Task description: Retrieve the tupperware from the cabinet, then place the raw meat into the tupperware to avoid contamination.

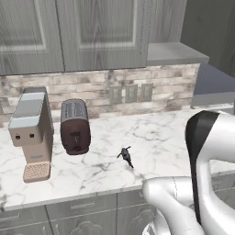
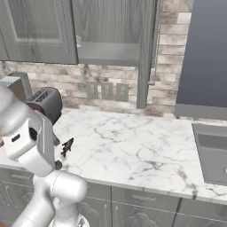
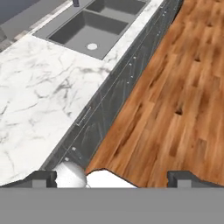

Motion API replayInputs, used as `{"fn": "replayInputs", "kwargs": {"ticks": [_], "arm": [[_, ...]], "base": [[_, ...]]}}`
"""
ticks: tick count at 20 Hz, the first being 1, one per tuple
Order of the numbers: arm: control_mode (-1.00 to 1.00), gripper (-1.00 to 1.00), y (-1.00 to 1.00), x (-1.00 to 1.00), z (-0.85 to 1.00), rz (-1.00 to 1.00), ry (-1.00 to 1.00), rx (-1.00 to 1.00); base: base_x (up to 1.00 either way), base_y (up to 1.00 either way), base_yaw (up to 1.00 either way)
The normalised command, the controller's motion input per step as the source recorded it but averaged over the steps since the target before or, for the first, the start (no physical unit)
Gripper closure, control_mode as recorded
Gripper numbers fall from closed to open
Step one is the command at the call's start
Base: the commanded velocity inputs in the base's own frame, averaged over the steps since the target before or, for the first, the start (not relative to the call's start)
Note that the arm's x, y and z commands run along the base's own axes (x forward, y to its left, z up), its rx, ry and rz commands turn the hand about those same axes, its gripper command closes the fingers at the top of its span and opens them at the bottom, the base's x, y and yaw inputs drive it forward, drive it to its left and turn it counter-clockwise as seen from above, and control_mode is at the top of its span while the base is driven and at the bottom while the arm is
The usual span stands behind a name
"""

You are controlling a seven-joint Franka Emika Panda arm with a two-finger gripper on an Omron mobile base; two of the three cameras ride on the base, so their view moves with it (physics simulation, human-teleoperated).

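Marble counter holds a coffee machine, toaster (dark), sink; cabinet door ajar; gripper fingers apart.

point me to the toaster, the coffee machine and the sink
toaster (image 1: 75, 127), left base view, on its dark front face.
coffee machine (image 1: 31, 131), left base view, on its beige body.
sink (image 3: 87, 29), hand view, on the basin floor.

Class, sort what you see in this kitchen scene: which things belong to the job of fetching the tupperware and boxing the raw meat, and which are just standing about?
Belongs to the job:
- cabinet, one door swung open
- tool, open and holding nothing

Just standing about:
- coffee machine
- toaster
- small dark object on the counter
- sink
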Motion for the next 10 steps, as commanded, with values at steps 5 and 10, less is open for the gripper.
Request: {"fn": "replayInputs", "kwargs": {"ticks": [5, 10], "arm": [[-1.00, -1.00, 0.19, -0.17, -0.06, 0.19, -0.24, 0.04], [-1.00, -1.00, 0.12, -0.06, 0.00, 0.19, -0.30, 0.00]], "base": [[0.00, 0.00, 0.00], [0.00, 0.00, 0.00]]}}
